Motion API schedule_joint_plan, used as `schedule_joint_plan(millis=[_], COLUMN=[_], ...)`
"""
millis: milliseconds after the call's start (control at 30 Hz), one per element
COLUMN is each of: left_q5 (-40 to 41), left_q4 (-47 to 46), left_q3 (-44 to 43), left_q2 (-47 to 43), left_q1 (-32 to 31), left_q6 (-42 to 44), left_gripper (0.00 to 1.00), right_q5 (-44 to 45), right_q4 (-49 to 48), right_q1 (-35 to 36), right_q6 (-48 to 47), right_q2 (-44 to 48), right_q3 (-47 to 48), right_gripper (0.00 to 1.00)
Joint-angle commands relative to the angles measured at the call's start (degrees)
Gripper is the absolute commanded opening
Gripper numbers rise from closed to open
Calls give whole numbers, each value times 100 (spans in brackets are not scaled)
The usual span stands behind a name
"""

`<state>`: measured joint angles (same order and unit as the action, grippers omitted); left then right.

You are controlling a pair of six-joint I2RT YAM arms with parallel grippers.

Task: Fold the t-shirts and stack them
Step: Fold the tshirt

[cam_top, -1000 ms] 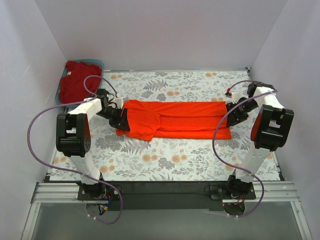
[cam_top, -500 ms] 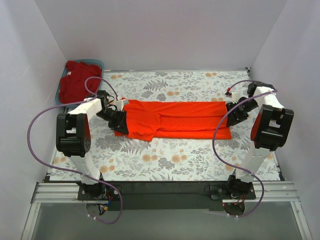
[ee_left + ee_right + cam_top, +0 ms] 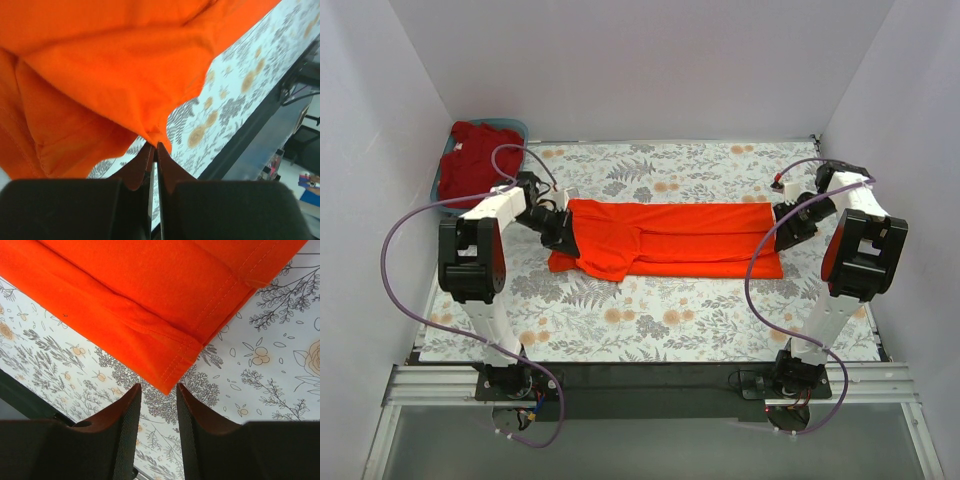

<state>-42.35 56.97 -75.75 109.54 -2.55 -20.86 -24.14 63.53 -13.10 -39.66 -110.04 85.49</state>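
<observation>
The bright orange-red t-shirt (image 3: 675,240) lies folded into a long band across the middle of the floral table. My left gripper (image 3: 564,236) is at its left end, shut on a pinch of the shirt's cloth (image 3: 156,142), which hangs lifted off the table in the left wrist view. My right gripper (image 3: 782,236) is open at the shirt's right end. Its fingers (image 3: 131,407) straddle the hemmed corner (image 3: 172,377) of the shirt, just short of it. The darker crimson t-shirt (image 3: 475,160) lies bunched in the blue bin at the back left.
The blue bin (image 3: 517,126) stands off the table's back left corner. White walls close in the back and both sides. The table's near edge (image 3: 650,370) is a dark rail with the arm bases. Purple cables loop beside each arm.
My left gripper has moved slightly toward the back and lifted the shirt's left end, which has shifted and bunched a little. The right arm has not visibly moved.
</observation>
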Motion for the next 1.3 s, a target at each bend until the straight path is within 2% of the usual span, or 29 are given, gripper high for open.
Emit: schedule_joint_plan(millis=[0, 133, 400, 667, 833, 933, 967, 1100, 1233, 1267], left_q5=[-633, -932, -1293, -1566, -1390, -1102, -970, -749, -644, -234], left_q4=[34, -124, -1003, -1987, -2532, -2840, -2945, -3367, -3316, -3011], left_q3=[-694, -1344, -2225, -2392, -2147, -1919, -1848, -1225, -513, -381], left_q2=[-38, 417, 1271, 1597, 1606, 1449, 1361, 641, -300, -414], left_q1=[-35, -35, -27, -27, -27, -18, 17, 158, -87, -393], left_q6=[-260, -673, -1736, -2851, -3459, -3740, -3802, -3724, -2445, -2127], left_gripper=[0, 0, 0, 0, 0, 13, 23, 37, 47, 48], right_q5=[-99, -82, 6, 103, 111, 94, 85, 85, 50, 76], right_q4=[107, 98, 107, 116, 116, 116, 133, 125, 55, -6], right_q1=[10, 18, 18, 18, 27, 27, 27, 71, 159, 229], right_q6=[-121, -165, -218, -349, -358, -367, -376, -420, -402, -350], right_q2=[-61, -167, -176, -18, 17, 44, 61, 184, 290, 307], right_q3=[275, 354, 389, 249, 257, 222, 213, -14, -216, -252], right_gripper=[40, 38, 38, 36, 33, 32, 32, 31, 29, 30])
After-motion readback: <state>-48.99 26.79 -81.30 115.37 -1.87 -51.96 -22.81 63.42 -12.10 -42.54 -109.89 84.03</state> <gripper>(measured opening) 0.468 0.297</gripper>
